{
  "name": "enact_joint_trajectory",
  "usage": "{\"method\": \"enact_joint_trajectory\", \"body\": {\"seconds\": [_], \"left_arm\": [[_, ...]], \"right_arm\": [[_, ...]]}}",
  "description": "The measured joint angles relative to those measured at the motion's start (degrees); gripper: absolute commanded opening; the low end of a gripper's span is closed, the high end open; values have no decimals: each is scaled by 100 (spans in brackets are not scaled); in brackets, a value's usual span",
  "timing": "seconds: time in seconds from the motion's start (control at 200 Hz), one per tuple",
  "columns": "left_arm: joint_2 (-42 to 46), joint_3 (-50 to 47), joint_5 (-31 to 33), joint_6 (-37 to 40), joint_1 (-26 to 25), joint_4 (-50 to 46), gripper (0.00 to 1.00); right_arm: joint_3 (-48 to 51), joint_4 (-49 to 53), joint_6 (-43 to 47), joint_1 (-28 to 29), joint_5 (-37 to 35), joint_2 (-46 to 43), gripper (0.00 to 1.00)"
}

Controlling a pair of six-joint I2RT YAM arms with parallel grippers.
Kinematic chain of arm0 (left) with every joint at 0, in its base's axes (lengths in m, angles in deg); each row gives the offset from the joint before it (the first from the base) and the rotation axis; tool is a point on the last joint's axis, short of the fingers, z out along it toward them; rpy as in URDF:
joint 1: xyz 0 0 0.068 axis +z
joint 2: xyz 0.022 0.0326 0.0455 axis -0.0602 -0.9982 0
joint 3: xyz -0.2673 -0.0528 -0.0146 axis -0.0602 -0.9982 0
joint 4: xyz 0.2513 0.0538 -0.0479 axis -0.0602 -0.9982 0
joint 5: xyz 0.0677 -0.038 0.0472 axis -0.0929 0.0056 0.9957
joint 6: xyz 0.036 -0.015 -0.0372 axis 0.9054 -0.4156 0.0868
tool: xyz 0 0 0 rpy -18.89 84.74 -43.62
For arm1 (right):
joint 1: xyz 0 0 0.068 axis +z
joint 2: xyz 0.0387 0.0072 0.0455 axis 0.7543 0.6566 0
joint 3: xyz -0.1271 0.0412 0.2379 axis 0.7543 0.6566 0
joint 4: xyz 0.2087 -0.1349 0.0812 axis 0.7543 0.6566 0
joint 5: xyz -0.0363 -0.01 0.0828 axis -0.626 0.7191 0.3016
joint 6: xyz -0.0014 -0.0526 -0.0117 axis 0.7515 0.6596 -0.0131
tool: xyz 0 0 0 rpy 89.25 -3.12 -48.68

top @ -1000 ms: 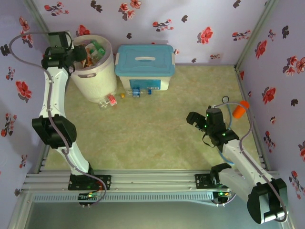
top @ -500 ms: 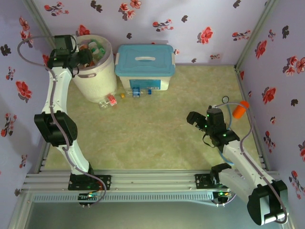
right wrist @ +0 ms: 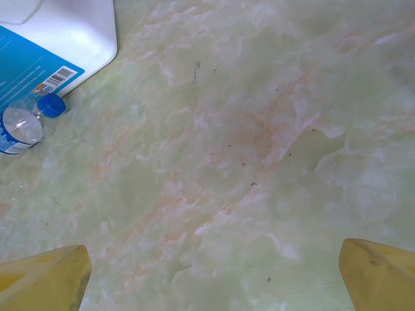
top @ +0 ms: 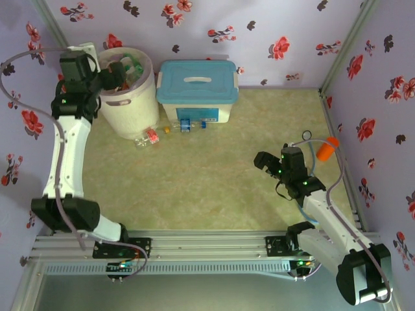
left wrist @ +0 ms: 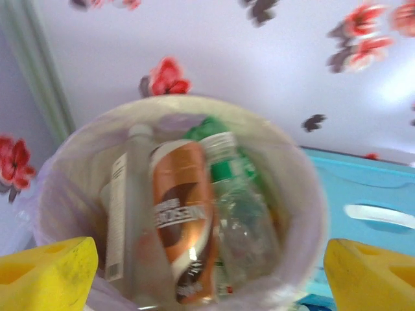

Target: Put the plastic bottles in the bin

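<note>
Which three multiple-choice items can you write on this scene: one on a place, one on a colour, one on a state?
1. Where do the loose bottles lie?
A. On the table, at the foot of the bin and the blue-lidded box
B. On the box lid
C. Beside the right arm's base

2. What colour is the cup by the right wall?
A. Green
B. Black
C. Orange

3. How do the left jaws stand?
A. Shut on a bottle
B. Open above the bin, holding nothing
C. Shut on the box handle

Answers:
1 A: the top view shows them on the table, close in front of the bin and box.
2 C: it is plainly orange.
3 B: the left wrist view shows the yellow fingers wide apart, with the filled bin below.
</note>
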Motion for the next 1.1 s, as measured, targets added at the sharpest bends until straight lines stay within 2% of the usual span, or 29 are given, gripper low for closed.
{"method": "enact_joint_trajectory", "body": {"seconds": [0.17,0.31,0.445,0.56,0.795,1.1], "left_arm": [[660,-553,7,437,-811,-74,93],[1025,-1567,-160,907,-1412,-289,95],[1054,-2577,-358,1084,-1808,-446,95],[949,-3143,-258,1165,-2065,-428,95],[330,-3261,256,1311,-2828,22,98],[-1545,-2476,503,1272,-2946,389,100]], "right_arm": [[0,-2,0,0,0,74,99],[0,-7,0,0,0,111,99],[0,-103,0,0,24,232,99],[0,-192,-15,0,76,376,99],[0,-317,-20,0,151,398,99],[0,-227,-7,0,146,131,99]]}}
